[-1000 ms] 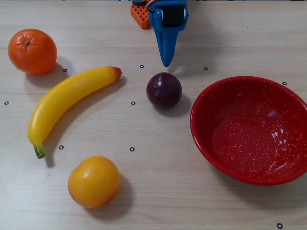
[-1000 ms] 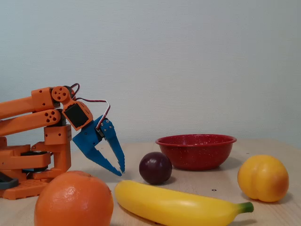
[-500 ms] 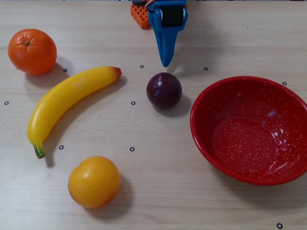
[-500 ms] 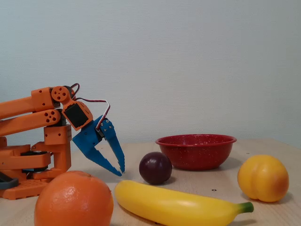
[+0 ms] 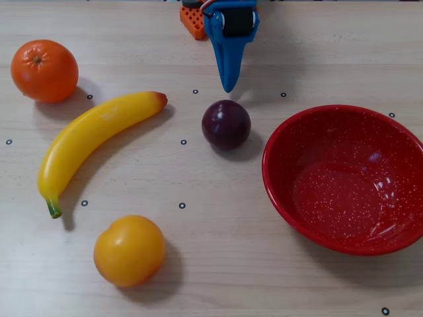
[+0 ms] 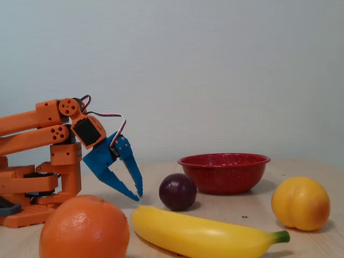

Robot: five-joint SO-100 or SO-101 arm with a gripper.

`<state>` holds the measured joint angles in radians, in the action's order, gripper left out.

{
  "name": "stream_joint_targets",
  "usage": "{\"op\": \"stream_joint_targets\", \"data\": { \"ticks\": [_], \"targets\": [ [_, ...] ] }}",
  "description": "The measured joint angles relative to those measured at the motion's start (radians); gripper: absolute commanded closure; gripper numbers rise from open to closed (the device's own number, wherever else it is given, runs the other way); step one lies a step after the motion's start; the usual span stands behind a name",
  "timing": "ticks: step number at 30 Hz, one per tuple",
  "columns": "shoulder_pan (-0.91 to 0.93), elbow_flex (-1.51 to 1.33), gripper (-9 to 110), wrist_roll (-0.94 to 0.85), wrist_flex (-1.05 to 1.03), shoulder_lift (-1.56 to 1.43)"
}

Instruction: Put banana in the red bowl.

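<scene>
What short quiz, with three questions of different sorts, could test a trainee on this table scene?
1. True or false: the banana lies inside the red bowl.
2. Which fruit is nearest the gripper in the overhead view? A) orange B) plum C) yellow-orange fruit
3. Fill in: the banana's stem tip is ___.

Key: 1 false, it lies on the table; 2 B; 3 green.

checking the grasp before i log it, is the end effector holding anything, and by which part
Nothing is held. The end effector hangs empty above the table, apart from the banana and the dark plum.
</scene>
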<state>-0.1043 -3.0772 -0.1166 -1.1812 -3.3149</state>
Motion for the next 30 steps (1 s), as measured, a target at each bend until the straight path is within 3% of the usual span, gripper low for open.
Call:
{"op": "stream_joint_targets", "data": {
  "ticks": [17, 30],
  "targets": [
    [0.009, 0.258, 102, -0.048, 0.000, 0.273],
    [0.158, 0.581, 102, -0.273, -0.078, 0.557]
  ]
}}
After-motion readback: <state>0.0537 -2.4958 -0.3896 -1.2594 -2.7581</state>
